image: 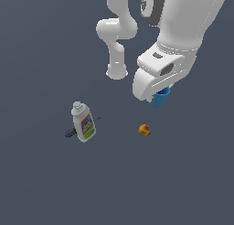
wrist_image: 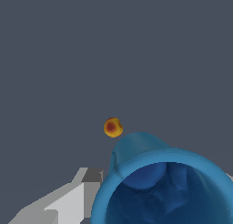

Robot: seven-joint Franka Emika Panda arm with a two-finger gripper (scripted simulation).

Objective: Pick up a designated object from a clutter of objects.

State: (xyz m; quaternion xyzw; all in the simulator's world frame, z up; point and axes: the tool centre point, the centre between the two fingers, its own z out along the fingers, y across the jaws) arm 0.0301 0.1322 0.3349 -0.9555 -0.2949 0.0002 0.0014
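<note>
The small bright blue cup hangs just under my white gripper, above the dark floor. In the wrist view the cup fills the lower right of the picture close to the camera, rim towards the lens, with one grey finger against its side. The other finger is hidden by the cup. The gripper is shut on the cup. The orange-red ball lies on the floor below and a little towards the exterior view's left of the cup; it looks small and far off in the wrist view.
A white bottle with a colourful label stands on the floor at the exterior view's left, in front of a dark pen-like tool with a blue tip. The arm's white base stands behind.
</note>
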